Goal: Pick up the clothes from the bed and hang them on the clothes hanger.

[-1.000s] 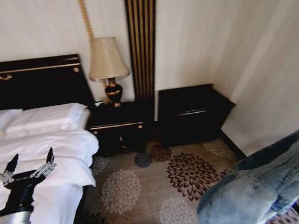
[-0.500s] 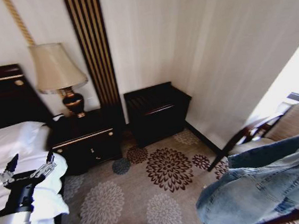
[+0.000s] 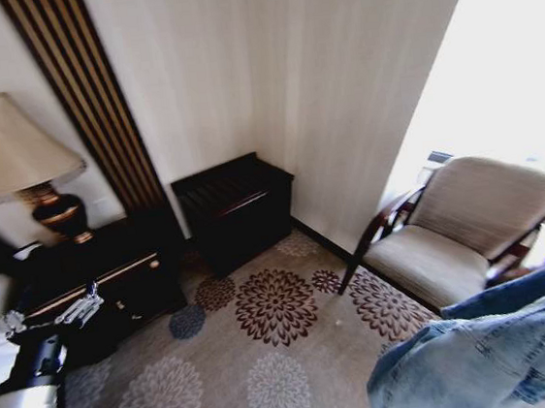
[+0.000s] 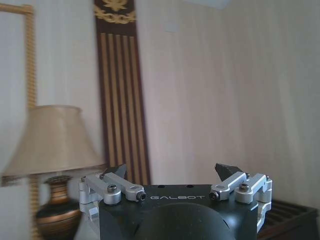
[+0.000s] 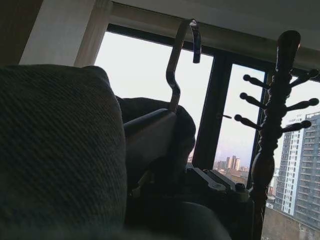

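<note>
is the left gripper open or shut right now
Open. The left gripper has its two dark fingertips standing well apart with nothing between them; it sits low on the robot's left in the head view.

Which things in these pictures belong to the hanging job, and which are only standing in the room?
Belong to the job:
- denim jacket, carried low on the robot's right
- clothes hanger, its metal hook rising above the jacket
- left gripper, fingers open, holding nothing
- coat stand

Only standing about:
- armchair
- table lamp
- nightstand
</note>
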